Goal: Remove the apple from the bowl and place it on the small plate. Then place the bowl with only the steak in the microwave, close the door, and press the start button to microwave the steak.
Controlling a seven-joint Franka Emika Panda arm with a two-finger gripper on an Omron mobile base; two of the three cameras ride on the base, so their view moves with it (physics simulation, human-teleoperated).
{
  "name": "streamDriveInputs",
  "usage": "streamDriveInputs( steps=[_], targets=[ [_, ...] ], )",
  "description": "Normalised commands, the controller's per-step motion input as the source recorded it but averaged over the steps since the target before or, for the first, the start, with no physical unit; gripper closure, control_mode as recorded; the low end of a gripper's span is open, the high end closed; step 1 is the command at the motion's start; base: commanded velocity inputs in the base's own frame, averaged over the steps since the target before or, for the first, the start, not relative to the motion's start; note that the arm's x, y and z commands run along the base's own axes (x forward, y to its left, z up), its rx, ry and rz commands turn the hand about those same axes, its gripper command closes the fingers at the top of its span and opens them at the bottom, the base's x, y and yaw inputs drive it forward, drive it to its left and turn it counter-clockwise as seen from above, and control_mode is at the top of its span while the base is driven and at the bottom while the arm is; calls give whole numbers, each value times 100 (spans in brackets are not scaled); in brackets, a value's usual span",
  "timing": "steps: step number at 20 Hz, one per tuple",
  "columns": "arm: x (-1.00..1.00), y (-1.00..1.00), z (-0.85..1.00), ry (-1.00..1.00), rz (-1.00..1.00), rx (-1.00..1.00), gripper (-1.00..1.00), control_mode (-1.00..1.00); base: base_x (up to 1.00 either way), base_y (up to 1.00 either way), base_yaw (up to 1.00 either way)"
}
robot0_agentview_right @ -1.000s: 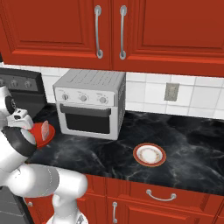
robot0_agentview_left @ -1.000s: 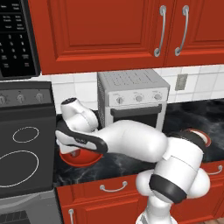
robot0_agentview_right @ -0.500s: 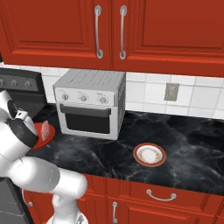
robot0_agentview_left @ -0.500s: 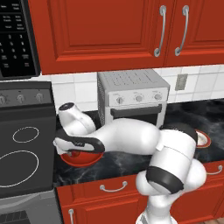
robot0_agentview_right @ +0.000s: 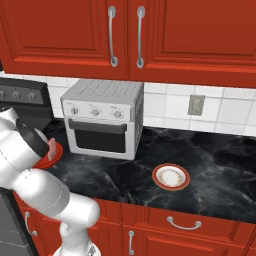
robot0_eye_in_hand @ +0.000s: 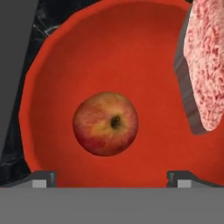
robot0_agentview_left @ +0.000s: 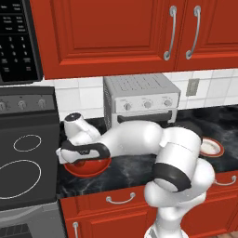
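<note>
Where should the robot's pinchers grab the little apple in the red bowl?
Probably around its round middle, coming straight down from above. In the hand view the apple lies dimple-up in the bowl, free on both sides, with the steak off to one side, and the open gripper has one tip on each side of it.
</note>
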Motion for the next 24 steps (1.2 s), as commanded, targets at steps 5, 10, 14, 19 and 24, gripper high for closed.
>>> streamDriveInputs(
  steps=[5,10,14,19,24],
  targets=[
    [17,18,-22,-2,0,5,-100,-100,0,0,0],
    [15,0,-7,-9,0,9,-100,-100,0,0,0],
    [5,-9,-1,-8,0,12,-100,-100,0,0,0],
    [-6,-34,-5,-5,0,13,-100,-100,0,0,0],
    [-3,-30,-17,-1,0,12,-100,-100,0,0,0]
  ],
)
